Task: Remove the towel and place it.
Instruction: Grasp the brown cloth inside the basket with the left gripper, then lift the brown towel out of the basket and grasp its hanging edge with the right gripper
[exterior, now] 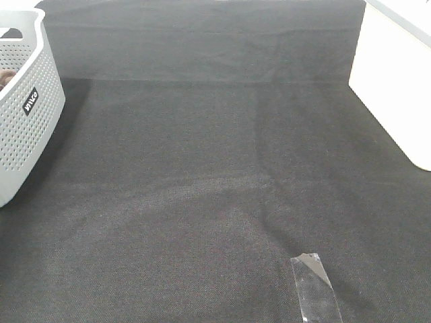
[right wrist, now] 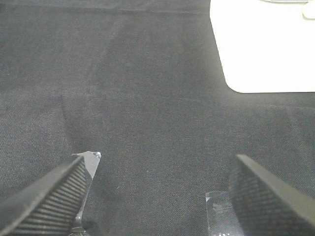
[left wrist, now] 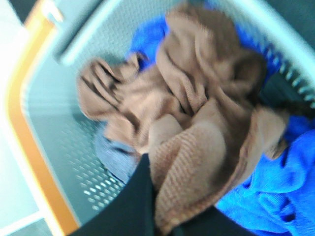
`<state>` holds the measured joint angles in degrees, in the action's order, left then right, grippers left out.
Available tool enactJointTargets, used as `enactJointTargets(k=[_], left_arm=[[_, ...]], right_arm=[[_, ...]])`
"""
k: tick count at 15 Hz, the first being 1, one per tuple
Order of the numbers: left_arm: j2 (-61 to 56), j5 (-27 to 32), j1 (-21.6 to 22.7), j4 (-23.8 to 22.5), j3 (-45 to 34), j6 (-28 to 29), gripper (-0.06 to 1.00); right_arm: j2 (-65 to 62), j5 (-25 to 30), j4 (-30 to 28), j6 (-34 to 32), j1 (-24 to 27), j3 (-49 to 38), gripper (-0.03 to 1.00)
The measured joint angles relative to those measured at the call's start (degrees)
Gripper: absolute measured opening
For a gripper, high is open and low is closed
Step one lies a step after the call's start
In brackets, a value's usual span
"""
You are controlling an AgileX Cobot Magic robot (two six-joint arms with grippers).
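In the left wrist view the brown towel [left wrist: 192, 113] lies crumpled in the white perforated basket [left wrist: 74, 147], on top of blue cloths [left wrist: 275, 196]. My left gripper [left wrist: 172, 206] is raised above the basket, its dark fingers [left wrist: 135, 206] closed on a fold of the towel. The picture is blurred. In the exterior high view only a sliver of the towel [exterior: 5, 79] shows over the rim of the basket [exterior: 30, 114] at the far left; neither arm shows there. My right gripper [right wrist: 157, 172] is open and empty, well above the dark table covering [right wrist: 147, 88].
The dark grey-black covering [exterior: 215, 168] spans the table. A white surface [exterior: 397, 87] borders it at the right and shows in the right wrist view [right wrist: 266, 44]. A strip of clear tape [exterior: 315, 286] lies near the front edge, below the right gripper [right wrist: 91, 160].
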<state>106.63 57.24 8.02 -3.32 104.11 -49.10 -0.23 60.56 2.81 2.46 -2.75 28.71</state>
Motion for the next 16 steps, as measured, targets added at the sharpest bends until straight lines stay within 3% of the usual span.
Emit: enactJointTargets(k=[6,11,12,15,16], left_arm=[[-13.12,-1.26,-10.89,0.00,0.00,4.01,0.00],[-19.94,-2.75,-22.29,-0.11,0.00,12.49,0.00],[-20.51,-1.95,-25.50,-0.17,0.00,13.12,0.00],[-20.97,0.69,-32.95,-0.17,0.00,13.35,0.00],[-20.97,0.86,-34.38,-0.17,0.00,13.35,0.00]], right_arm=[[0.00,0.00,0.00,0.00,0.00,0.00,0.76],[1.49,-0.17,1.49,1.78,0.00,0.06,0.76],[5.10,-1.43,6.70,7.96,0.00,0.74,0.76],[16.33,-11.80,26.36,27.44,0.00,1.26,0.76],[18.91,-13.41,30.25,31.91,0.00,1.26,0.76]])
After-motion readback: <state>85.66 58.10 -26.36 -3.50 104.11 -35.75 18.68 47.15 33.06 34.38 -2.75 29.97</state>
